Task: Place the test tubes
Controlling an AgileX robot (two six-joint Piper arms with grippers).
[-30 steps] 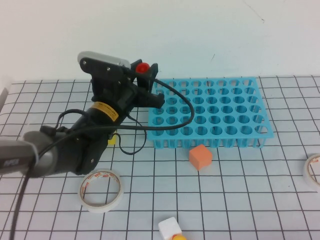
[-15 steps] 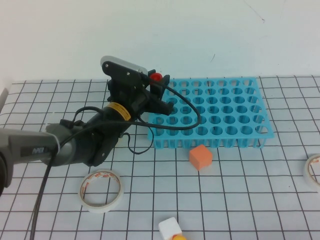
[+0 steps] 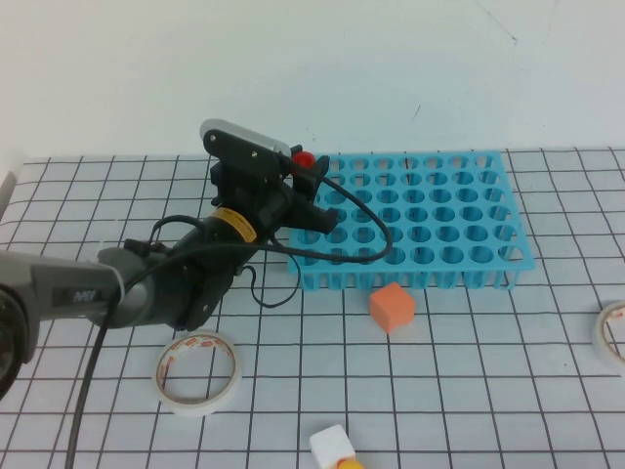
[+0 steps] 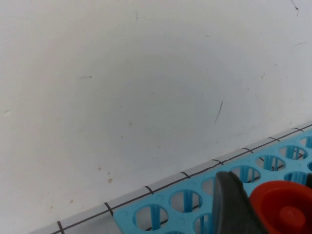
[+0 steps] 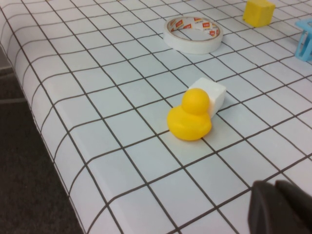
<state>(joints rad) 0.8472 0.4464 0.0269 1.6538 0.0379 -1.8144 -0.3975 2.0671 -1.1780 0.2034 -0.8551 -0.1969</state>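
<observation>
A test tube with a red cap (image 3: pixel 304 158) stands upright in my left gripper (image 3: pixel 305 170), which is shut on it just below the cap. The gripper hovers over the far-left end of the blue tube rack (image 3: pixel 415 283); the tube's lower part is hidden behind the fingers. In the left wrist view the red cap (image 4: pixel 285 209) sits against a dark finger (image 4: pixel 231 204) above the rack's holes (image 4: pixel 124 217). My right gripper (image 5: pixel 282 209) shows only in its own wrist view, shut and empty, low over the gridded table near its front edge.
An orange block (image 3: pixel 392 306) lies just in front of the rack. A tape roll (image 3: pixel 197 371) lies front left, another (image 3: pixel 613 332) at the right edge. A white block (image 3: pixel 330 445) and yellow duck (image 5: pixel 191 117) sit near the front edge. A yellow cube (image 5: pixel 258 10) lies beyond.
My left arm has swung right with the red-capped tube, from beside the rack's left end to over its left columns. The right gripper has not moved.
</observation>
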